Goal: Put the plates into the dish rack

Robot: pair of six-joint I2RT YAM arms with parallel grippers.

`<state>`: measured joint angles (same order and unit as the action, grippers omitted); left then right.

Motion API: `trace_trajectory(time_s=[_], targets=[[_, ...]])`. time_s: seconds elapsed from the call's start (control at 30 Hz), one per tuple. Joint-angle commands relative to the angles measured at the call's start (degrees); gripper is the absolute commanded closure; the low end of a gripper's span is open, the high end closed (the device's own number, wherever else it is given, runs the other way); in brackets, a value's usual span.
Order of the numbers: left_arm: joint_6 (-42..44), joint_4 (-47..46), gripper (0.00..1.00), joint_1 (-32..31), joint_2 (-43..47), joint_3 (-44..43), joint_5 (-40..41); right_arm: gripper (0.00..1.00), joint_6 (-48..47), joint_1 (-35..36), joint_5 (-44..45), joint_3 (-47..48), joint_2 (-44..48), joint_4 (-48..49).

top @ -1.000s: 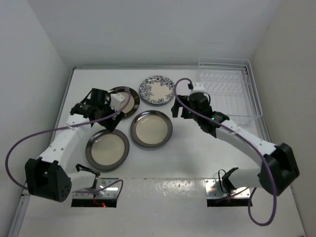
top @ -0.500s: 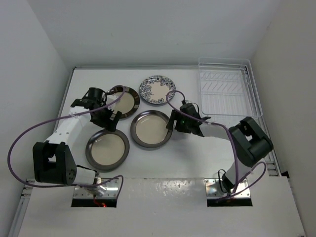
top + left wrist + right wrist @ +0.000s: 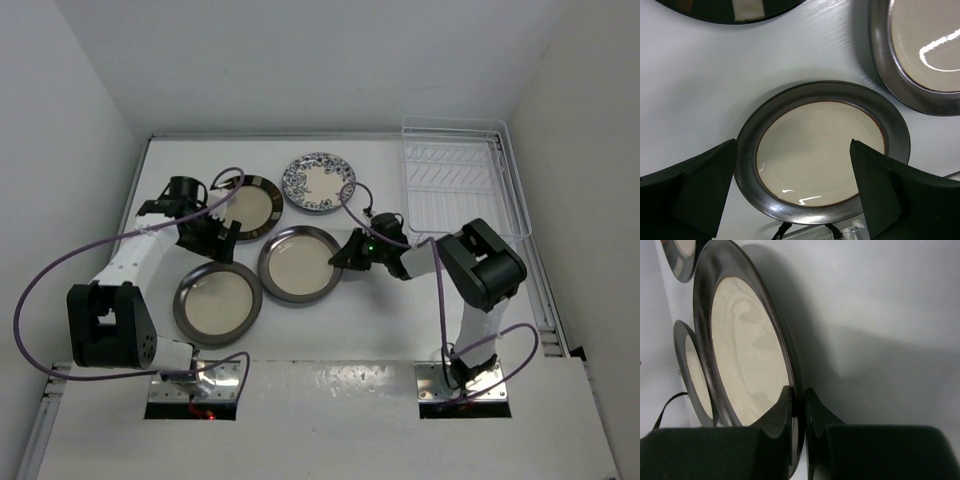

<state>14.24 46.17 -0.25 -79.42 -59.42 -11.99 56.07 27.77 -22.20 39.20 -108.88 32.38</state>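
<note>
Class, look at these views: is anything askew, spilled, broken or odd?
Nothing stands out. The four plates look whole, nothing is spilled, and the dish rack sits square; the right gripper pinches the rim of the centre plate.

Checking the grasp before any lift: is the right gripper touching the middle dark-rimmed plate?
Touching. The right wrist view shows the right gripper pinching the plate by its rim, one finger against each face.
</note>
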Motion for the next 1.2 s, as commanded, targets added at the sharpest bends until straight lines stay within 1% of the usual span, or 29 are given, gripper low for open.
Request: trace_trajectory(time_s=[0.0, 0.03, 0.07, 0.1, 0.13, 0.17, 0.2, 0.23, 0.27, 0.3, 0.33, 0.4, 0.47, 0.5, 0.53, 0.6, 0.63, 0.67, 0.73, 0.83, 0.9, 0.93, 1.17], targets=[[-0.79, -0.82, 0.01, 1.39, -0.38, -1.84, -2.34, 1.00, -7.02, -1.40, 1.81, -2.20, 7.49, -7.31], [-0.79, -0.82, 0.01, 1.39, -0.39, -1.84, -2.34, 1.00, -8.60, -1.84, 1.89, -0.98, 9.20, -8.99], [-0.79, -0.82, 0.01, 1.39, -0.39, -1.84, -3.03, 1.00, -14.88, -1.67, 1.46, 1.38, 11.21, -13.61], [-0.79, -0.82, 0.01, 1.92, -1.08, -2.45, -3.04, 1.00, -17.03, -1.67, 1.02, 5.06, 16.28, -18.97], [-0.79, -0.82, 0.01, 1.92, -1.09, -2.46, -3.56, 1.00, -19.05, -1.75, 0.84, 9.53, 17.98, -24.33], [-0.79, -0.82, 0.01, 1.92, -1.79, -3.07, -4.26, 1.00, -24.38, -1.93, 1.36, 12.01, 19.31, -26.99], [-0.79, -0.82, 0.01, 1.92, -2.32, -3.07, -4.27, 1.00, -25.91, -2.54, 1.89, 14.39, 23.50, -31.89], [-0.79, -0.21, 0.01, 2.44, -2.32, -3.77, -5.14, 1.00, -27.41, -2.98, 3.02, 19.72, 24.67, -34.55], [-0.79, -0.21, 0.01, 2.45, -3.71, -4.56, -5.93, 1.00, -31.25, -3.51, 5.91, 24.65, 26.86, -38.41], [-0.79, -0.21, 0.01, 2.45, -3.73, -4.57, -5.94, 1.00, -32.59, -4.90, 6.89, 26.78, 27.40, -40.97], [-0.27, -0.21, 0.01, 2.45, -4.51, -5.35, -6.72, 1.00, -34.96, -6.22, 7.77, 32.90, 27.75, -43.34], [-0.27, -0.21, 0.01, 2.45, -5.13, -6.06, -7.43, 1.00, -38.12, -9.39, 11.20, 36.28, 27.67, -46.16], [-0.27, -0.21, 0.01, 2.98, -5.66, -6.59, -8.05, 1.00, -39.19, -13.60, 13.05, 42.69, 26.19, -48.71], [-0.27, -0.21, 0.01, 2.98, -5.66, -7.20, -8.57, 1.00, -39.63, -14.66, 13.84, 44.11, 26.00, -49.95], [-0.27, -0.21, 0.01, 2.98, -6.36, -7.20, -8.58, 1.00, -40.16, -17.81, 15.59, 47.77, 25.65, -50.39], [-0.27, -0.21, 0.01, 2.98, -6.89, -7.73, -9.19, 1.00, -41.13, -19.67, 17.35, 49.74, 25.47, -49.87], [0.26, 0.32, 0.01, 2.98, -6.89, -7.73, -9.19, 1.00, -42.18, -21.68, 21.54, 52.09, 25.47, -48.31], [0.26, 0.32, 0.01, 2.98, -7.59, -7.73, -9.19, 1.00, -43.84, -23.10, 23.15, 52.73, 25.30, -47.42], [0.26, 0.32, 0.01, 3.50, -8.12, -8.26, -9.19, 1.00, -46.74, -25.64, 30.16, 55.26, 24.25, -44.61], [0.26, 0.32, 0.01, 3.50, -8.73, -8.87, -9.72, 1.00, -52.89, -26.98, 35.89, 57.22, 21.27, -40.82], [0.26, 0.85, 0.01, 3.50, -9.26, -9.39, -9.72, 1.00, -53.96, -27.50, 38.01, 57.57, 18.89, -38.03], [0.26, 0.85, 0.01, 3.50, -9.26, -9.40, -9.72, 1.00, -55.62, -27.51, 40.71, 57.74, 17.40, -37.22], [0.26, 1.38, 0.01, 3.50, -9.79, -9.40, -9.20, 1.00, -59.85, -27.68, 47.93, 57.57, 9.92, -28.88]])
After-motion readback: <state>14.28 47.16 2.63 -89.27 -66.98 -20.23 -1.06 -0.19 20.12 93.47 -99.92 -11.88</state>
